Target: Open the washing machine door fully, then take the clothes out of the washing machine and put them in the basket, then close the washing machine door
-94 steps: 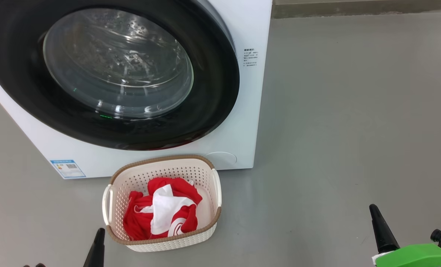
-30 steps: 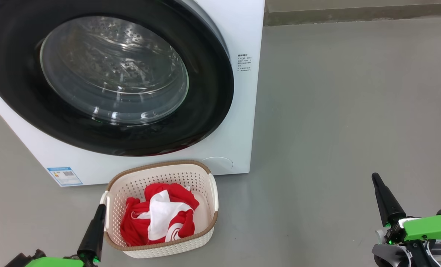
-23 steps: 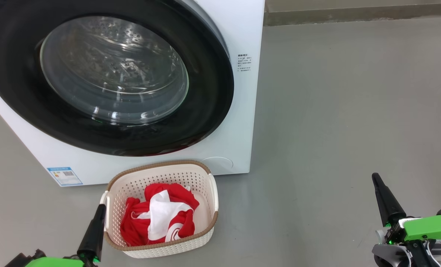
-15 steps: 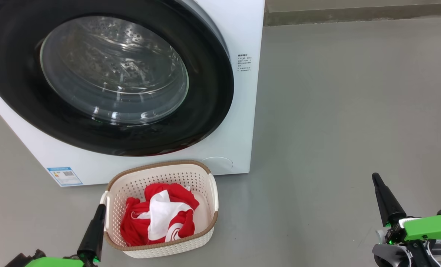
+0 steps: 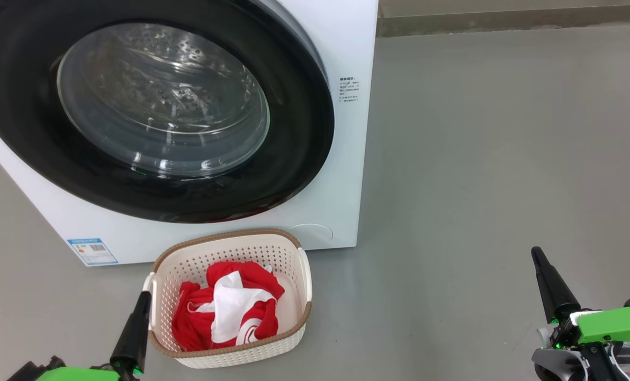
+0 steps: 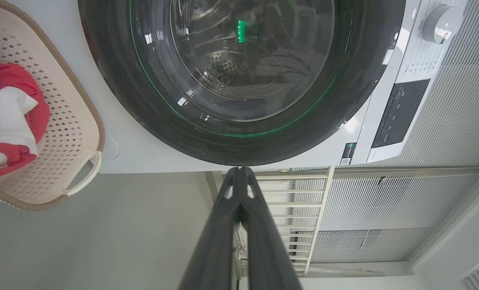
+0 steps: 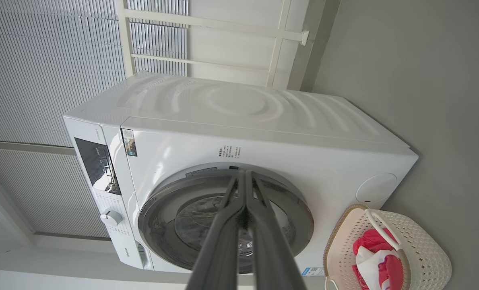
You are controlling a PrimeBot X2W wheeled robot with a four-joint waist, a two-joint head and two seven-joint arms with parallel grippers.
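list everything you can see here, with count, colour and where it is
washing machine: one, white, on the floor facing the robot
washing machine door: one, black rim with clear glass, closed on the machine's front
basket: one, cream with brown rim, on the floor in front of the machine
clothes: one heap, red and white, inside the basket
label: one, blue, lower front corner of the machine
dial: one, white, on the control panel
floor: grey
left gripper: one, dark fingers, shut, beside the basket
right gripper: one, dark fingers, shut, over bare floor
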